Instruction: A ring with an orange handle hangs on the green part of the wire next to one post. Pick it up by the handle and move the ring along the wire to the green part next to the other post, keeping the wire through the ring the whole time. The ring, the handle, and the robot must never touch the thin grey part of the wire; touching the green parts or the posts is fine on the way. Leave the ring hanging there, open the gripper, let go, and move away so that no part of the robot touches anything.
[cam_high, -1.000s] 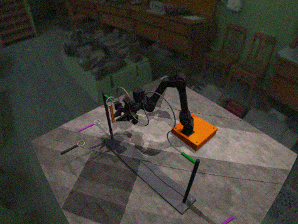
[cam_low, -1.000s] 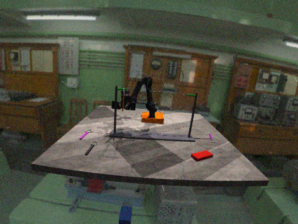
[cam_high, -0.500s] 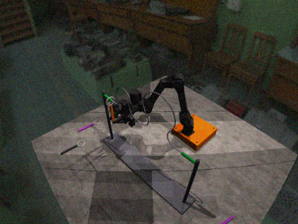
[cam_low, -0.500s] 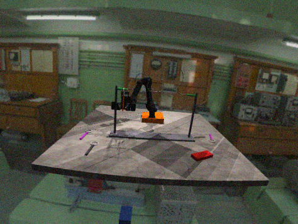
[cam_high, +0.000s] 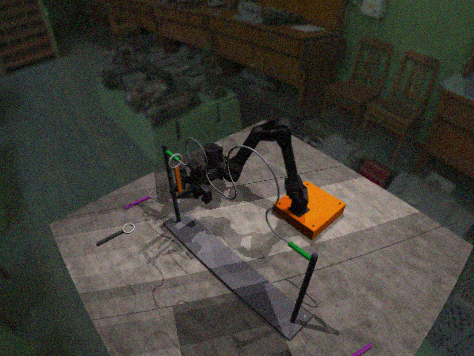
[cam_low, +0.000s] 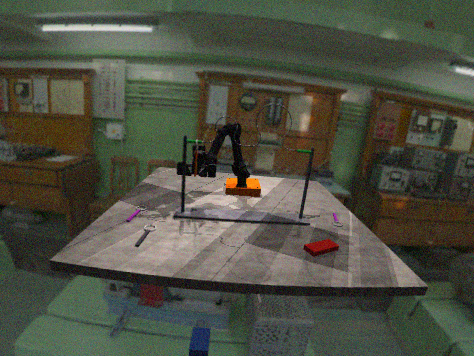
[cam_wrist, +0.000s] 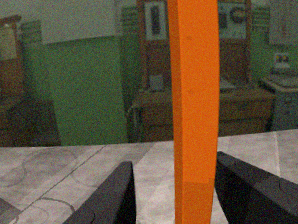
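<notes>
The ring (cam_high: 175, 160) hangs on the green part (cam_high: 170, 154) (cam_low: 194, 141) beside the left post (cam_high: 172, 195) (cam_low: 183, 185). Its orange handle (cam_high: 178, 179) (cam_low: 196, 161) (cam_wrist: 196, 100) points down. My gripper (cam_high: 181, 186) (cam_low: 195, 169) (cam_wrist: 172, 167) is partly open, with the handle between its fingers. In the wrist view the handle is very near the right finger, with a gap to the left finger; whether it touches the right one I cannot tell. The other green part (cam_high: 300, 251) (cam_low: 304, 151) is beside the right post (cam_high: 303, 290) (cam_low: 307, 185).
The thin grey wire (cam_high: 242, 146) loops close to my wrist and forearm in the top view. A long base plate (cam_high: 235, 280) joins the posts. A black-handled ring tool (cam_high: 110, 238) (cam_low: 143, 238), purple sticks (cam_high: 137, 202) (cam_low: 335, 218) and a red block (cam_low: 321, 247) lie on the table.
</notes>
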